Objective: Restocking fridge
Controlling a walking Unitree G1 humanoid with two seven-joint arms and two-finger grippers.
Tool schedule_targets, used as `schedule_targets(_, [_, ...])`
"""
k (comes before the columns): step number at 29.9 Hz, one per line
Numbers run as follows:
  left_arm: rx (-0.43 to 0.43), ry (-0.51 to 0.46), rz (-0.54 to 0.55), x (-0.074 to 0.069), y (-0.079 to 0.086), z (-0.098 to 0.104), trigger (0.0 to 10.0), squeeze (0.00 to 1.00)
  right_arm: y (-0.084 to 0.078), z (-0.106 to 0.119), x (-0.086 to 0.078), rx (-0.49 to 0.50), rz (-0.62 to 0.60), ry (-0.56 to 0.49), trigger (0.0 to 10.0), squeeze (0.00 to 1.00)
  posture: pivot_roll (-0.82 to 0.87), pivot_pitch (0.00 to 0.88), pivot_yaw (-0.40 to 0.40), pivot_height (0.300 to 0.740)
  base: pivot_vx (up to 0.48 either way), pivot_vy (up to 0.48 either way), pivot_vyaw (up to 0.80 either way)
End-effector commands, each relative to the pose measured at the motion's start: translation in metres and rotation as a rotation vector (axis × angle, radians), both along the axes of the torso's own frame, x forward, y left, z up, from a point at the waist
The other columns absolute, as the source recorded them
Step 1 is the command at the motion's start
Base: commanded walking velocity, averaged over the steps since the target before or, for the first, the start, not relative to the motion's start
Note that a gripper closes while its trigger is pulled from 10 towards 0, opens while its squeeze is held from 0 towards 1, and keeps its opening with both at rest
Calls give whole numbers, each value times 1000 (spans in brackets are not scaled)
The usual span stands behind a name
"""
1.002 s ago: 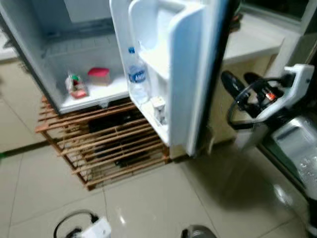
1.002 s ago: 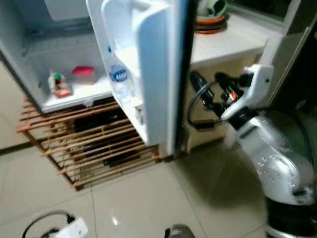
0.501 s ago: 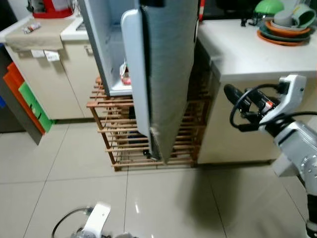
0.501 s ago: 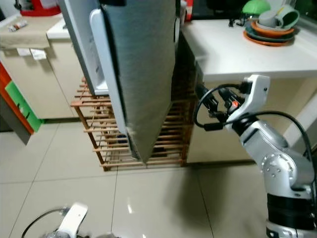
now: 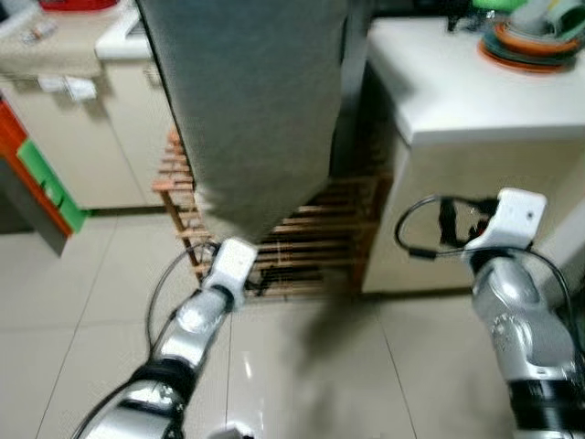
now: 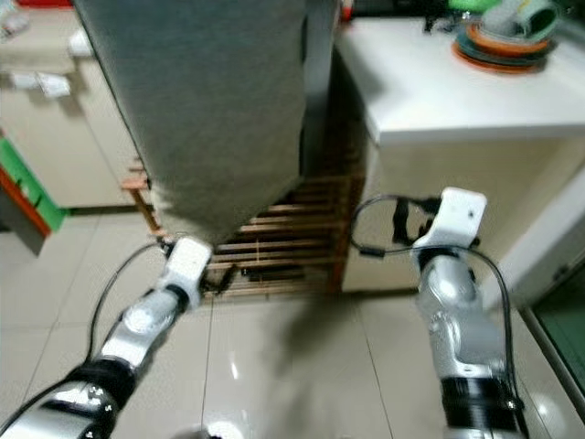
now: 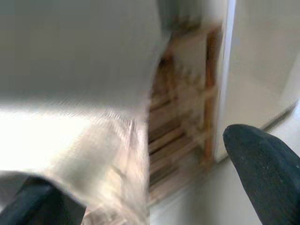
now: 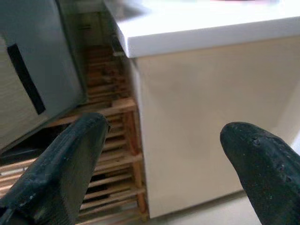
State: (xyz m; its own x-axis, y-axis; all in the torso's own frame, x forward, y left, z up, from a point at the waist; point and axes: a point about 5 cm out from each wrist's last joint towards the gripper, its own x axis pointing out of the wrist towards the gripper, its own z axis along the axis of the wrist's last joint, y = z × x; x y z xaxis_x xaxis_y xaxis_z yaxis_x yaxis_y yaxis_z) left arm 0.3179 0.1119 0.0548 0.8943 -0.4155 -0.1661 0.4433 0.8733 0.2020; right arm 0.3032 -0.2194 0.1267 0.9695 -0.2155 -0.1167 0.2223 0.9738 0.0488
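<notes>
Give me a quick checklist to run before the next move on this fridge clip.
1. Left gripper at the lower corner of the door: ok.
2. Left jaws apart: ok.
3. Right gripper empty, jaws apart, before the counter: ok.
4. Rack under the fridge not touched: cannot tell.
5. Dishes well back on the counter: ok.
6. Door fully shut: no.

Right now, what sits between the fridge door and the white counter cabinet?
In the eye views, the wooden slatted rack under the fridge shows between the grey fridge door and the counter cabinet.

Grey door (image 7: 70,47) (blurred) beside wooden rack (image 7: 187,122)
</notes>
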Motion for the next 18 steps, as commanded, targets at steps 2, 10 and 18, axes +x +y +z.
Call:
schedule_targets(2, [-37,-57,10,9,3,17,10000,0,-6,4,3,-28,-32,-33,10000,0,-90,0,18,711,0,0,0])
schedule_targets(10, [-331,-190,101,29,6,85,10000,0,-3,2,5,-56,-15,-41,10000,0,-109,0,35,711,0,0,0])
schedule_targets(18, [-464,-260,127,51,15,140,10000,0,26,21,24,-80,49,-165,10000,0,-185,0,183,711,0,0,0])
